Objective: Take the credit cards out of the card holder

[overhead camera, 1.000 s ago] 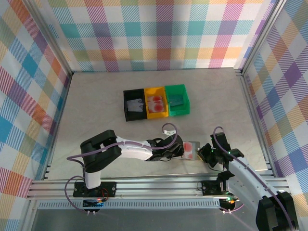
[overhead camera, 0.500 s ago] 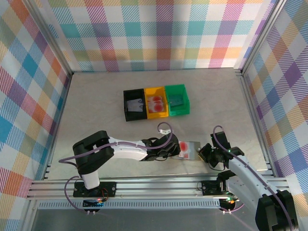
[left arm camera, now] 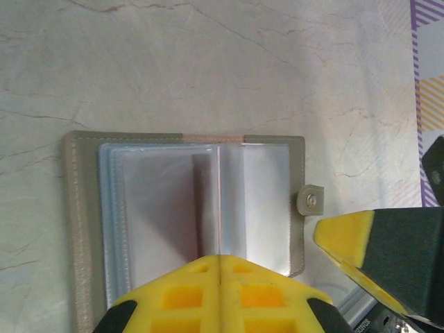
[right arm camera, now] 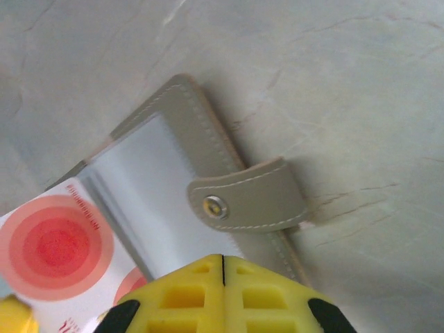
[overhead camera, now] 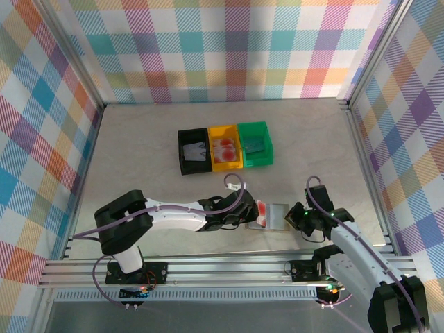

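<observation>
Seen from the right wrist: red-ringed card (right arm camera: 59,246) lying over the clear sleeves of the open wallet (right arm camera: 159,180); from the left wrist, just its thin edge, pinched in the closed left gripper (left arm camera: 219,258). Closed too: right gripper (right arm camera: 222,260), tips together at the wallet's clasp side. Wallet flat near the front edge of the table (overhead camera: 139,152). Three bins (overhead camera: 226,165) well behind.

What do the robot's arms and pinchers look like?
The left arm and right arm are white tubes with chunky black joints, each trailed by a looping lilac cable. The left gripper and right gripper have bright yellow fingers with square pockets, on black backing.
</observation>
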